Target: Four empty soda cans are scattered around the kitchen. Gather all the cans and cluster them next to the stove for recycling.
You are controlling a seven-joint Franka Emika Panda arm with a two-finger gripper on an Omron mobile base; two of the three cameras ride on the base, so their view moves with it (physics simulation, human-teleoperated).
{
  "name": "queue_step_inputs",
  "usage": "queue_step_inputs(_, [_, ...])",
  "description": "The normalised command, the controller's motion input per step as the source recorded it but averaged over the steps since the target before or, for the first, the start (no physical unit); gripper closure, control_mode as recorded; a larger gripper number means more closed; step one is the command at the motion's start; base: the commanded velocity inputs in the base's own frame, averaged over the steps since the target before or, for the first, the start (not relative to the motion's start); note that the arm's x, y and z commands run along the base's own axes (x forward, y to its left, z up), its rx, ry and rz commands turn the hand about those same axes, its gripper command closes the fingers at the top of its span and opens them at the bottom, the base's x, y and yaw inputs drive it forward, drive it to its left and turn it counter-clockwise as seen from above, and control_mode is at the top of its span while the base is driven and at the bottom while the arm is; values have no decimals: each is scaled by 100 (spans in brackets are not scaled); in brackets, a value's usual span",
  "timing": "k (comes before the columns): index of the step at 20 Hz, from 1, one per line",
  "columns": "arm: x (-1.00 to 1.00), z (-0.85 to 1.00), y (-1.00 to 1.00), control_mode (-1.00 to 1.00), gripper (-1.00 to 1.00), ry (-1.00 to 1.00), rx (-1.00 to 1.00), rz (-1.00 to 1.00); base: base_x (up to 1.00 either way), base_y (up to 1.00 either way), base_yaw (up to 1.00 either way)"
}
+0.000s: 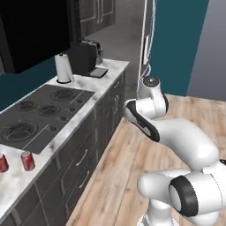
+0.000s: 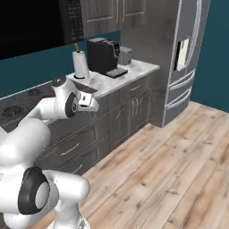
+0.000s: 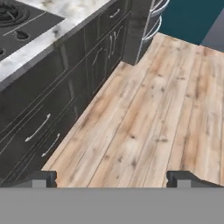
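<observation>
Beside the stove (image 1: 42,115), at its near edge on the marble surface (image 1: 13,181), two red cans (image 1: 27,160) stood upright a little apart, one partly cut by the picture's edge. Past the stove's far edge stood a white paper roll (image 1: 64,68) and a black coffee machine (image 1: 88,57). Off the stove's front, the gripper (image 3: 111,178) hung over the wooden floor (image 3: 148,113), jaws wide and empty.
</observation>
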Motion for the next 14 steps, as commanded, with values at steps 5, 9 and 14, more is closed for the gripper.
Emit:
queue_step_inputs(5, [0,0,0,100,-100,0,0,0,0,-28,-41])
queue_step_inputs(9, [0,0,0,100,-100,0,0,0,0,-31,-40])
queue_step_inputs(14, [0,0,0,100,-100,0,0,0,0,-41,-38])
